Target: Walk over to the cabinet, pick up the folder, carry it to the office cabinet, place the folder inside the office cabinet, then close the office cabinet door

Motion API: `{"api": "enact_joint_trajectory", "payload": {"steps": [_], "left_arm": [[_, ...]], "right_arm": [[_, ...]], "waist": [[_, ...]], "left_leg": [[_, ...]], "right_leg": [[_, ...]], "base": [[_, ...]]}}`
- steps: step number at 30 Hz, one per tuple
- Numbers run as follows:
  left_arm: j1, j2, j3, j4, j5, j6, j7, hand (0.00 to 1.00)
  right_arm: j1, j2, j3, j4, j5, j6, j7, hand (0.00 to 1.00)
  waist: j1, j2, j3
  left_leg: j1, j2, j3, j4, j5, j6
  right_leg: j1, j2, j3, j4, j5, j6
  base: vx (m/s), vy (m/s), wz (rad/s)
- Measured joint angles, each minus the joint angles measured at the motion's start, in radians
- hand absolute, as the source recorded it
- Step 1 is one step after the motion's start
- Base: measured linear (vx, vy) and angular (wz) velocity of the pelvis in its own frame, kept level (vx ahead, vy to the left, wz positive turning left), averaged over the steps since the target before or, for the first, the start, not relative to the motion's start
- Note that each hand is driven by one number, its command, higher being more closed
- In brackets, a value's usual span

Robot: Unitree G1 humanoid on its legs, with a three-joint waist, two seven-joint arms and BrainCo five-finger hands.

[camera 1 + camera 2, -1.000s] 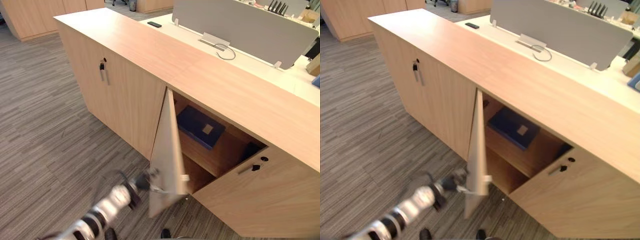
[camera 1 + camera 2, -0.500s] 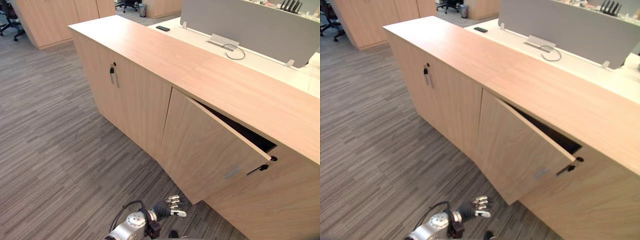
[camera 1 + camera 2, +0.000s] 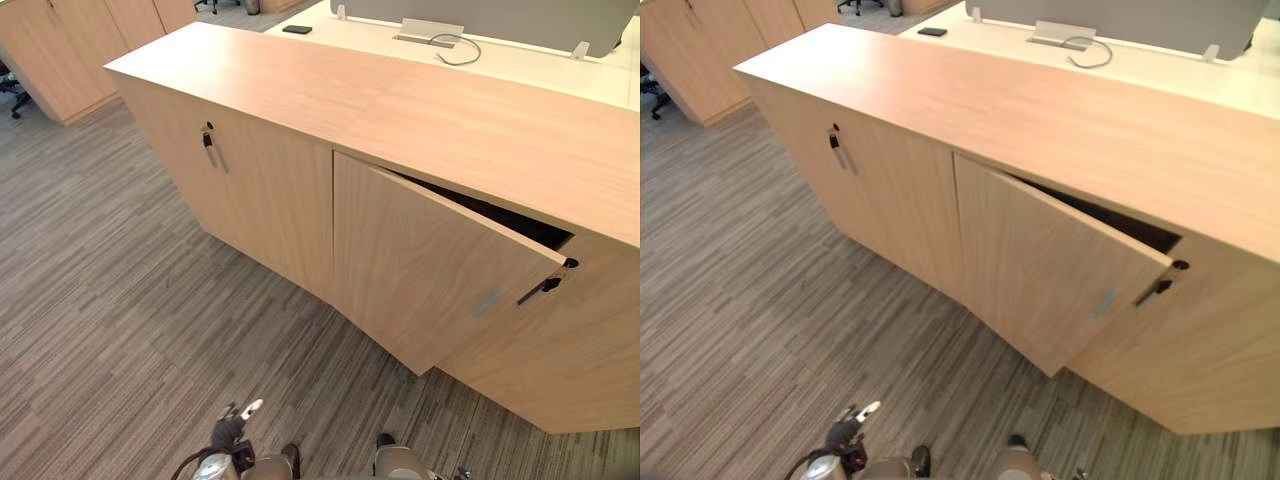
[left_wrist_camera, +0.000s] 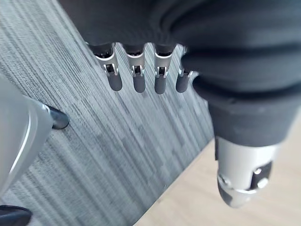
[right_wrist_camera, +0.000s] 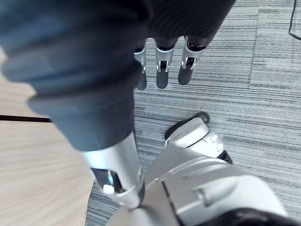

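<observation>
The office cabinet [image 3: 400,100] is a long, low unit in light wood. Its right-hand door [image 3: 430,270] stands ajar by a narrow wedge, with a dark gap [image 3: 500,215] behind its top edge. The door's free edge lies close to the small dark handle [image 3: 545,285] of the neighbouring door. The folder is hidden behind the door. My left hand [image 3: 230,428] hangs low over the carpet, well short of the door; its fingers [image 4: 139,82] are straight and hold nothing. My right hand [image 5: 161,77] points down at the floor, fingers straight and empty.
The cabinet's left door [image 3: 260,200] is closed, with a key and a handle [image 3: 209,148]. Behind the cabinet is a white desk with a phone [image 3: 296,29] and a cable [image 3: 455,50]. More wooden cabinets [image 3: 60,50] stand far left. Striped grey carpet [image 3: 120,330] lies before the cabinet.
The door has swung from wide open to almost closed, hiding the blue folder. My left hand has left the door's edge and dropped back. The camera has shifted.
</observation>
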Motion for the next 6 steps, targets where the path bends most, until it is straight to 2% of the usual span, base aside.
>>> {"api": "enact_joint_trajectory", "payload": {"steps": [1, 3, 6], "left_arm": [[0.020, -0.014, 0.071, 0.018, -0.037, -0.005, -0.001, 0.00], [0.048, -0.033, 0.133, 0.046, -0.066, -0.003, -0.020, 0.00], [0.064, -0.029, 0.167, 0.079, -0.057, -0.003, -0.068, 0.00]], "right_arm": [[0.000, 0.000, 0.019, 0.000, 0.000, 0.000, -0.006, 0.00], [-0.001, 0.001, 0.057, 0.001, 0.001, -0.001, -0.008, 0.00], [0.005, 0.007, 0.078, 0.003, 0.012, -0.003, 0.009, 0.00]], "waist": [[0.005, -0.007, -0.003], [0.011, -0.018, -0.032], [0.017, -0.032, -0.063]], "left_leg": [[0.028, 0.013, 0.016, -0.012, -0.005, 0.014], [0.055, 0.034, 0.042, -0.043, 0.004, 0.028], [0.111, 0.043, 0.063, -0.115, 0.026, 0.051]], "right_leg": [[0.026, 0.012, 0.011, -0.031, 0.010, 0.001], [0.044, 0.027, 0.031, -0.092, 0.038, 0.000], [0.087, 0.031, 0.035, -0.158, 0.063, -0.004]], "base": [[0.14, 0.046, -0.40], [0.21, 0.038, -0.54], [0.20, 0.010, -0.31]]}}
